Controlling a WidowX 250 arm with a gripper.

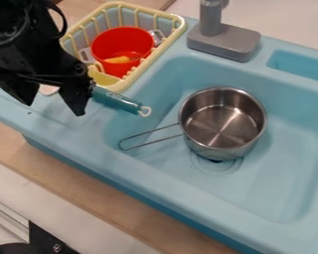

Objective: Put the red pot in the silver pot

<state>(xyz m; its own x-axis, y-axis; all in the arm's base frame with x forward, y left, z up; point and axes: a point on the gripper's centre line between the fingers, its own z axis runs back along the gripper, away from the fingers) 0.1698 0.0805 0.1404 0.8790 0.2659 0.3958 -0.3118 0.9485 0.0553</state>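
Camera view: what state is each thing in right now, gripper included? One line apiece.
Gripper: open, fingers apart, beside the dish rack.
Red pot: upright, uncovered, in the dish rack, yellow piece inside.
Silver pot: upright, uncovered, empty, in the sink, handle toward the gripper's side.
Dish rack: upright, loaded.
Teal handle: slanting out by the rack, loop end toward the sink.
Faucet: upright; on or off, cannot tell.

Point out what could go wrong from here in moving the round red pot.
The open black gripper could snag the yellow slatted rack around the red pot. The yellow piece apparently inside it might tip out. Bumping the long wire handle could turn the round silver metal pot.
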